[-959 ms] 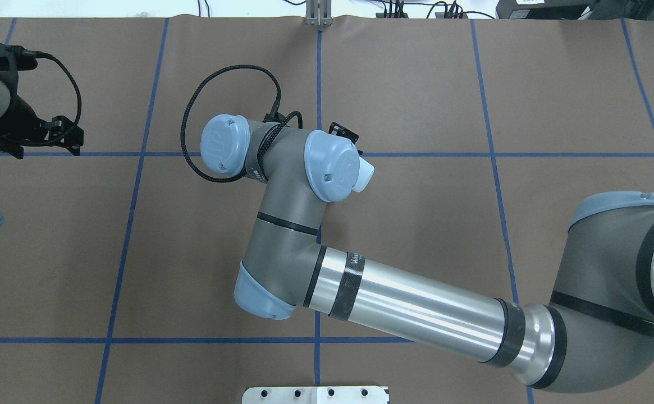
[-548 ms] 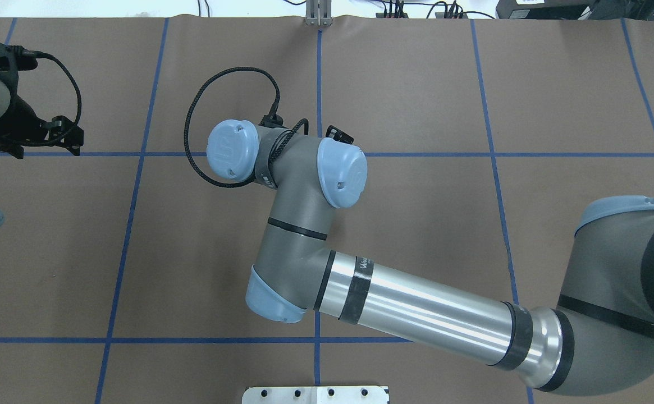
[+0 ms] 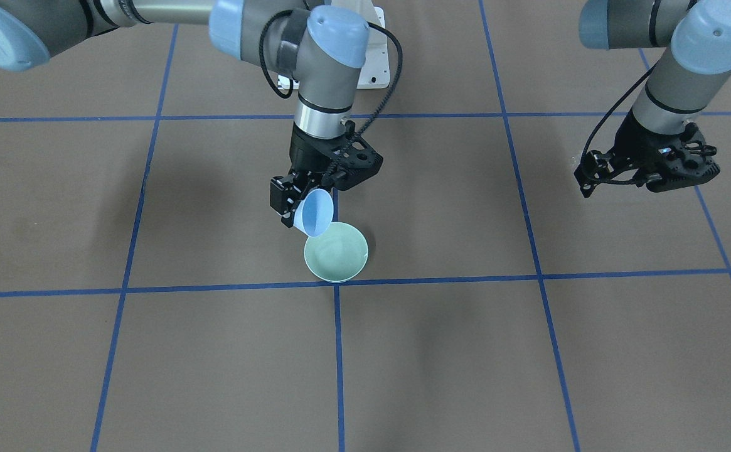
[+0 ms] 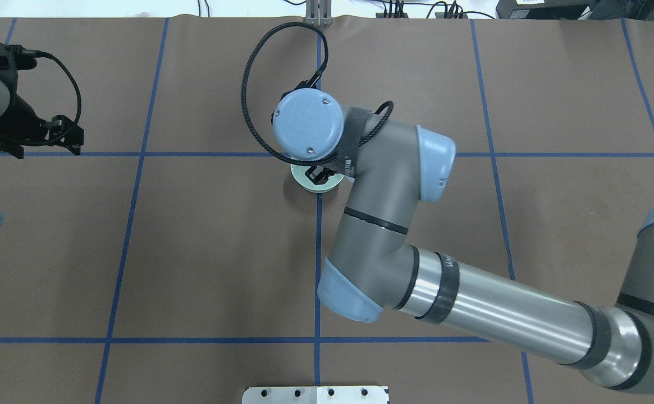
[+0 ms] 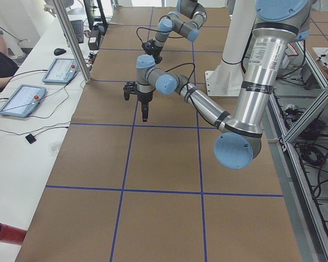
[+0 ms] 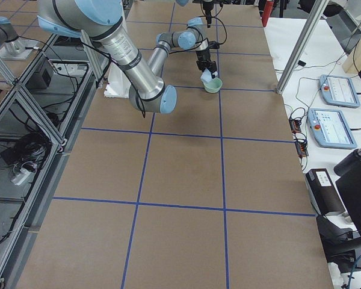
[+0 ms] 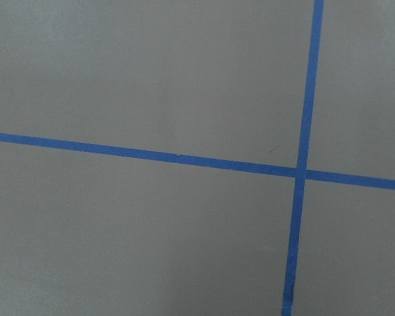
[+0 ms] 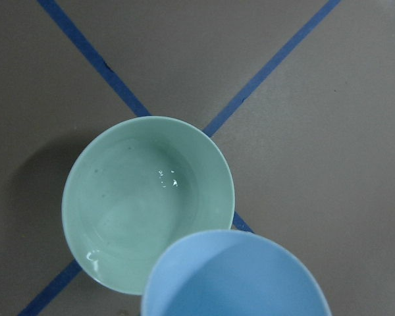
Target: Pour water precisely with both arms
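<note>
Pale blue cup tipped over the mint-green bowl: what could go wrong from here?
1. In the right wrist view the pale blue cup overlaps the rim of the mint-green bowl, not its centre, so water could land on the brown paper.
2. The left gripper hangs far off, so nothing steadies the bowl; a dip of the right gripper might knock it.

bowl [image 8: 118, 197]: pale green, glossy, smooth, bright glints inside | cup [image 8: 237, 283]: pale blue, smooth, matt, plastic-looking | table cover [image 3: 152, 364]: brown, matt, paper-like | right arm [image 4: 501, 308]: shiny brushed-metal tube, matt grey joints
</note>
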`<move>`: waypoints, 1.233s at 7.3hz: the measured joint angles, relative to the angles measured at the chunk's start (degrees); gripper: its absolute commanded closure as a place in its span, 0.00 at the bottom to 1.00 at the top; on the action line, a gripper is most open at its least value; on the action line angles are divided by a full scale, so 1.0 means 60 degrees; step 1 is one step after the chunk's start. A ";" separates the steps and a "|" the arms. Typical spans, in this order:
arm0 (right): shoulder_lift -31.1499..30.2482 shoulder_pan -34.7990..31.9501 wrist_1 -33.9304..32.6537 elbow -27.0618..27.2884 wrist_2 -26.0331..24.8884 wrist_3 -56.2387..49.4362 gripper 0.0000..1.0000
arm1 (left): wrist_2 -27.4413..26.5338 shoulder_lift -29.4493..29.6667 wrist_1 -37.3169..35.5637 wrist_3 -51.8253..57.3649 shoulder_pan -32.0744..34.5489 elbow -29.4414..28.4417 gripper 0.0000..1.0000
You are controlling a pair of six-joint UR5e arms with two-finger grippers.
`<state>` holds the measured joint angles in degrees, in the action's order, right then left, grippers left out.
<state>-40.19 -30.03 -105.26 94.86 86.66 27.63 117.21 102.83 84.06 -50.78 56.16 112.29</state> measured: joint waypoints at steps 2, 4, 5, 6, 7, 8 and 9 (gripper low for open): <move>-0.0820 -0.0363 0.0194 0.1694 0.0196 0.2080 1.00 | 0.0009 0.0002 -0.0005 -0.0028 -0.0014 -0.0003 0.00; -0.2108 -0.0663 0.0380 0.3451 -0.0449 0.4380 1.00 | 0.0018 0.0016 -0.0002 -0.0187 -0.0035 0.0000 0.00; -0.2820 -0.0743 0.0391 0.4136 -0.1224 0.5341 1.00 | 0.0019 0.0023 0.0001 -0.0316 -0.0052 0.0004 0.00; -0.3606 -0.0696 0.0387 0.4528 -0.2259 0.6568 1.00 | 0.0017 0.0026 0.0001 -0.0409 -0.0064 0.0003 0.00; -0.4475 -0.0508 0.0387 0.4728 -0.3312 0.7747 1.00 | 0.0014 0.0028 0.0002 -0.0460 -0.0068 0.0004 0.00; -0.5437 -0.0200 0.0398 0.4853 -0.4348 0.8844 1.00 | 0.0017 0.0033 -0.0002 -0.0490 -0.0076 0.0017 0.00; -0.6260 0.0113 0.0480 0.4935 -0.5122 0.9743 1.00 | 0.0016 0.0036 -0.0004 -0.0505 -0.0082 0.0023 0.00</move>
<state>-77.75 -29.35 -102.38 124.47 55.93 86.08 117.31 103.05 84.03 -53.81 55.67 112.42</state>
